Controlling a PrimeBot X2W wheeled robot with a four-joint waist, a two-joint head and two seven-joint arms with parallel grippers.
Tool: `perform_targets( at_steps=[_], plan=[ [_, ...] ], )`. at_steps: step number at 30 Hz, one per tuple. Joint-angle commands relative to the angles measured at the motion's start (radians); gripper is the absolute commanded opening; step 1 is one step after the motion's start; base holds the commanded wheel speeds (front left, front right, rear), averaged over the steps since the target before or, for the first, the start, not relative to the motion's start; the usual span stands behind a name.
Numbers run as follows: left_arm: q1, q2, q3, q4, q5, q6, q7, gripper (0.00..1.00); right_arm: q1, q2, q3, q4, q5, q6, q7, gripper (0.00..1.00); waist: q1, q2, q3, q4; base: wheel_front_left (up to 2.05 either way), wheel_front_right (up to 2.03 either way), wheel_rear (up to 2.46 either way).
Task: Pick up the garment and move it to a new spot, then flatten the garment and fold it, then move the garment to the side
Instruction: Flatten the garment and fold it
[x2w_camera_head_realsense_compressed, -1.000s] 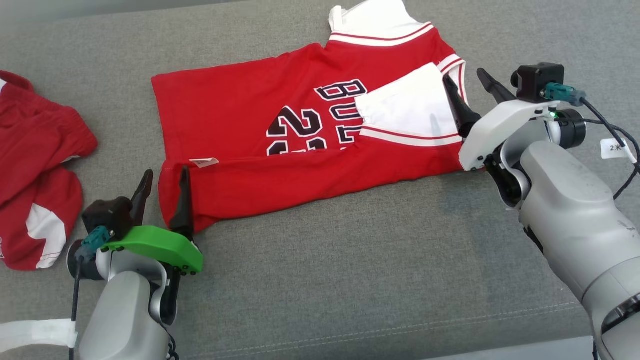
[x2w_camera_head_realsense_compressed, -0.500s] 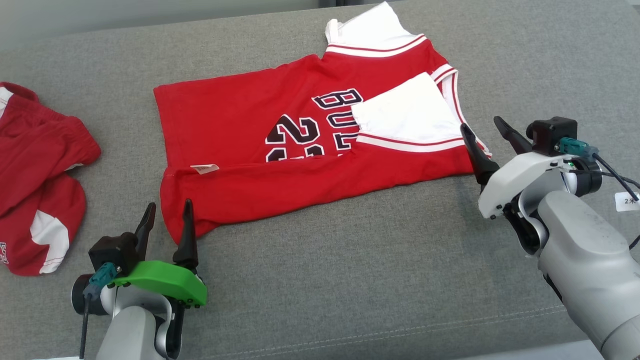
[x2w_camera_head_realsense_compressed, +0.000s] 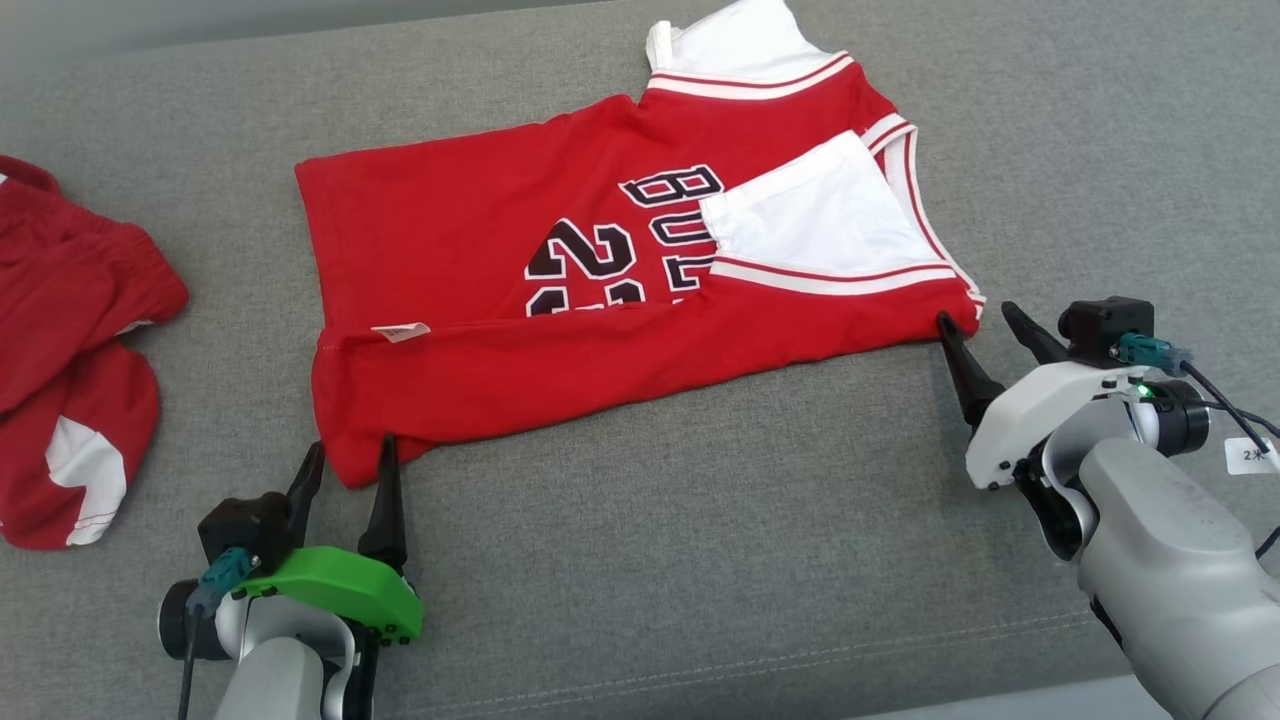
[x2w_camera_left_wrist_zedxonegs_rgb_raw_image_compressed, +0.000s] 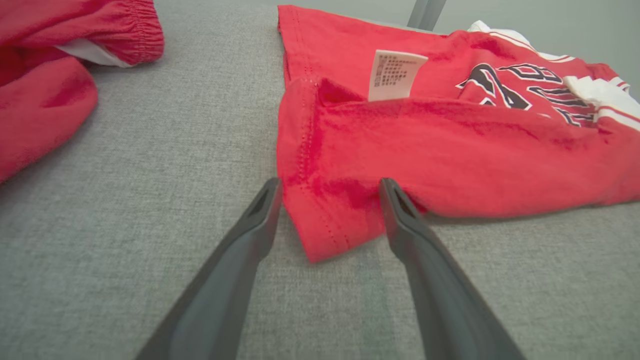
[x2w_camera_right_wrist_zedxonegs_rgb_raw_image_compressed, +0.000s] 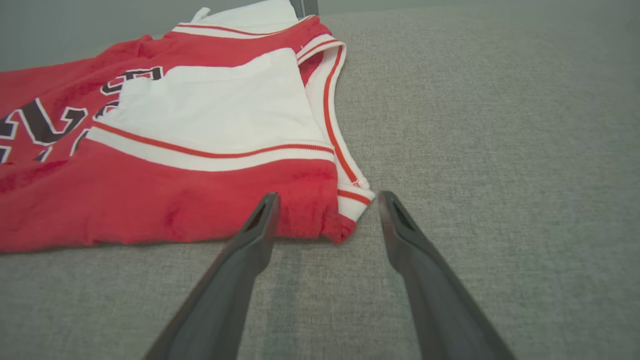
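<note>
Since the coming move turns on how the two near corners sit against your end effectors, read the scene from the left. Furthest left, a pair of red shorts (x2w_camera_head_realsense_compressed: 70, 330) lies crumpled on the grey fabric surface (x2w_camera_head_realsense_compressed: 700, 560), well apart from the work. Next comes your left end effector (x2w_camera_head_realsense_compressed: 352, 447), fingers spread wide and holding nothing. In its wrist view the near-left hem corner lies between the two fingers, so the cloth sits straight ahead of it. The garment (x2w_camera_head_realsense_compressed: 480, 230), a red jersey, lies with its long axis running left to right across the head view, hem at the left and white-trimmed shoulders at the right. Its near edge is folded over onto the body just below the care label (x2w_camera_head_realsense_compressed: 400, 331). At the far right, your right end effector (x2w_camera_head_realsense_compressed: 975, 314) is likewise open and empty, straddling the near-right corner by the striped armhole trim. Each arm is nearest its own corner, so I judge a two-handed pinch is what's set up. Whether the fingertips touch the surface I cannot tell.
</note>
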Motion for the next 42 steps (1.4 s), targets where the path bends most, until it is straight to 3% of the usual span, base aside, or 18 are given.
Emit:
perform_targets(
  at_steps=[1, 9, 10, 11, 12, 27, 42],
  plan=[
    [-0.009, -0.003, -0.001, 0.008, 0.002, -0.003, 0.000, 1.00, 0.005, 0.005, -0.001, 0.010, 0.002, 0.000, -0.003, 1.00, 0.0000, 0.0000, 0.006, 0.001, 0.00, 0.00, 0.00],
    [-0.042, -0.006, -0.011, 0.070, 0.007, -0.006, 0.000, 1.00, -0.024, 0.028, 0.009, 0.054, 0.005, 0.000, -0.003, 1.00, 0.0000, 0.0000, 0.023, 0.006, 0.00, 0.00, 0.00],
    [-0.047, -0.007, -0.013, 0.076, 0.005, -0.007, 0.000, 0.84, -0.026, 0.032, 0.012, 0.060, 0.007, 0.000, -0.003, 0.64, 0.0000, 0.0000, 0.024, 0.007, 0.00, 0.00, 0.00],
    [-0.052, -0.007, -0.016, 0.080, 0.001, -0.007, 0.000, 0.45, -0.027, 0.034, 0.015, 0.065, 0.010, 0.000, -0.003, 0.23, 0.0000, 0.0000, 0.024, 0.007, 0.00, 0.00, 0.00],
    [-0.053, -0.008, -0.020, 0.085, -0.002, -0.008, 0.000, 0.00, -0.029, 0.034, 0.018, 0.070, 0.012, 0.000, -0.003, 0.00, 0.0000, 0.0000, 0.024, 0.008, 0.00, 0.00, 0.00],
    [-0.019, 0.008, -0.046, 0.075, -0.023, -0.008, 0.000, 0.00, 0.024, -0.013, -0.016, 0.043, 0.048, -0.001, -0.003, 0.00, 0.0000, 0.0000, -0.033, 0.010, 0.00, 0.00, 0.00],
    [0.130, 0.000, -0.025, 0.017, -0.039, -0.007, 0.000, 0.00, 0.272, -0.069, -0.059, -0.128, 0.051, -0.001, 0.002, 0.00, 0.0000, 0.0000, -0.135, -0.037, 0.00, 0.00, 0.00]
  ],
)
